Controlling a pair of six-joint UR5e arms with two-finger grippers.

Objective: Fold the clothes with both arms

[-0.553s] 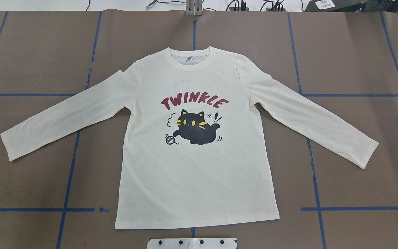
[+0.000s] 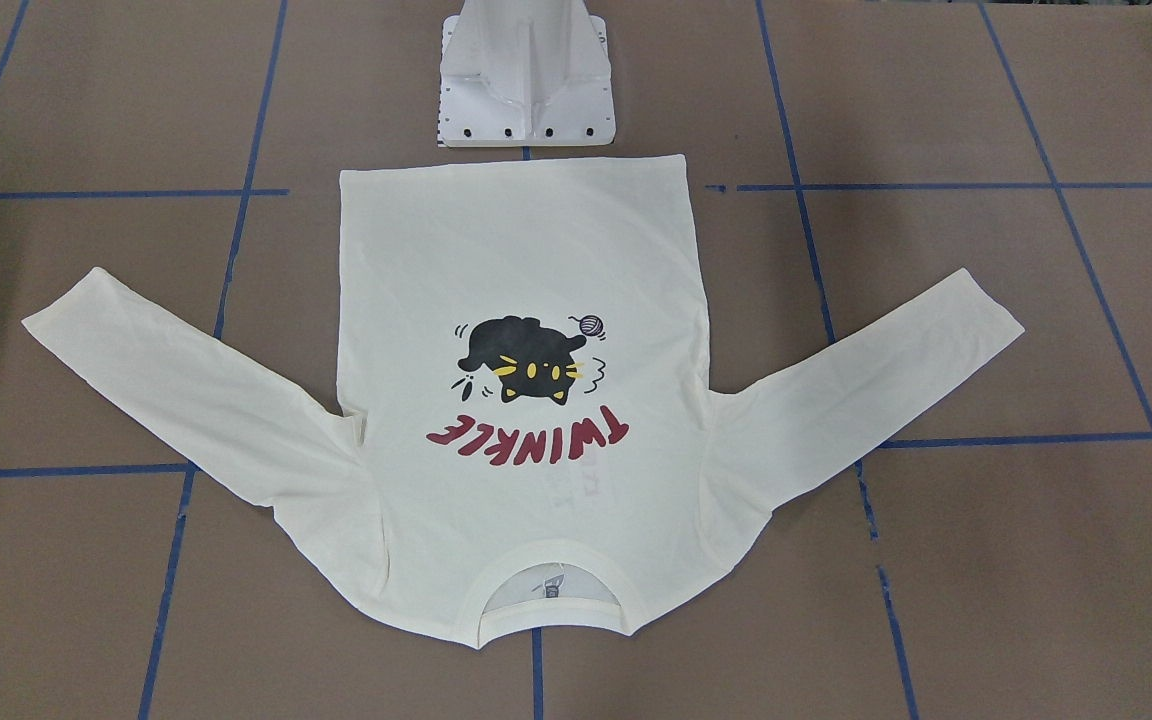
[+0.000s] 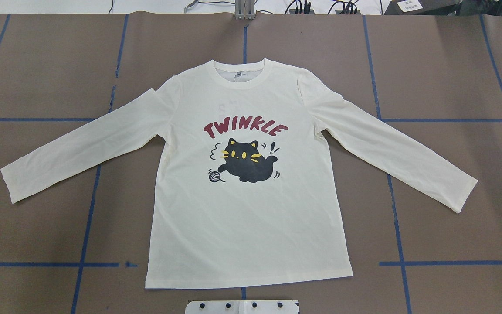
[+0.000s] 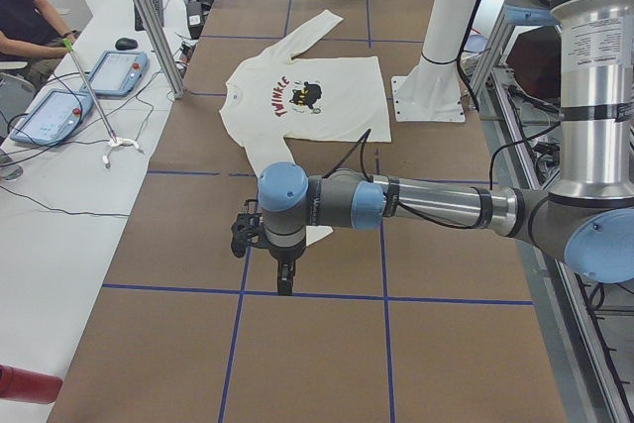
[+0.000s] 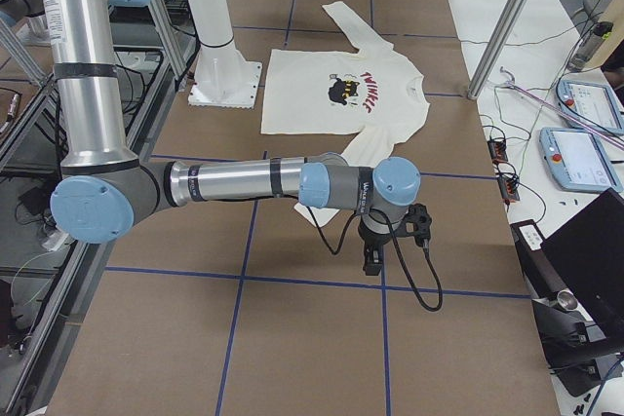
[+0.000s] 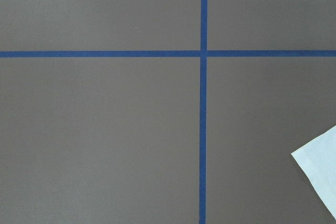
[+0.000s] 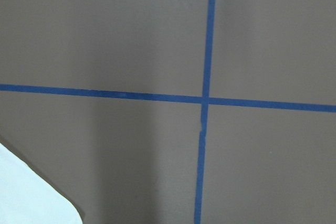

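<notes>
Sleeves spread wide, the cream long-sleeved T-shirt (image 3: 251, 226) lies flat on the brown surface (image 3: 37, 65), cat print and red TWINKLE lettering facing up, hem toward the white pedestal (image 2: 526, 90). The left tool (image 4: 285, 282) and right tool (image 5: 370, 262) hang above blue tape lines (image 3: 87, 218), each beyond a cuff, apart from the cloth. How far their fingers are parted, I cannot tell.

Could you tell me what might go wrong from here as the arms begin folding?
1. The left end effector and right end effector hang off to the side of the sleeves. Each wrist view shows only a corner of the T-shirt, so a straight descent may miss the cloth.
2. The sleeves lie flat on the table, so a pinch might catch only one layer.
</notes>
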